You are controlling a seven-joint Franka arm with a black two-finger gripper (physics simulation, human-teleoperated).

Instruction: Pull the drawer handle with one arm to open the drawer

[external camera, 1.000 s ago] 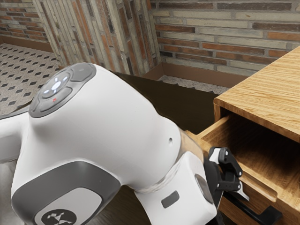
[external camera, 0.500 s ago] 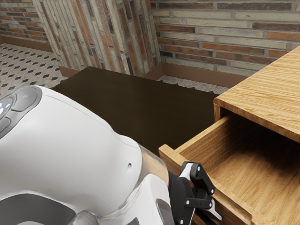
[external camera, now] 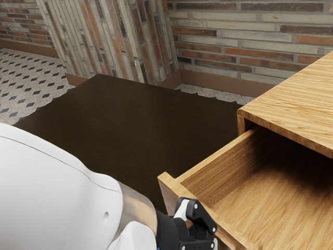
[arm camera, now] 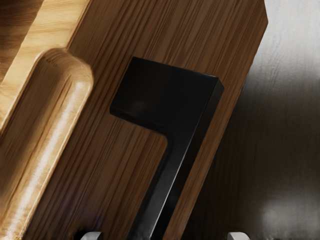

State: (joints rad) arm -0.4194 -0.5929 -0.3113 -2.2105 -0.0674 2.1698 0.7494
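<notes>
The drawer (external camera: pixel 218 156) stands well out of the cabinet (external camera: pixel 291 104), its front facing the exterior view's lower left, above the dark table (external camera: pixel 119 120). The gripper (external camera: pixel 193 230) sits low against that front. In the wrist view, the black handle (arm camera: pixel 182 145) lies straight ahead of the hand. Its long bar runs lengthwise between the fingers (arm camera: pixel 91 236), which straddle it across its thin side. They look spread, with a gap on either side of the bar, though their tips sit at the very edge, so light contact is hard to rule out. Any further pull, I judge, must go square to the bar and away from the cabinet.
</notes>
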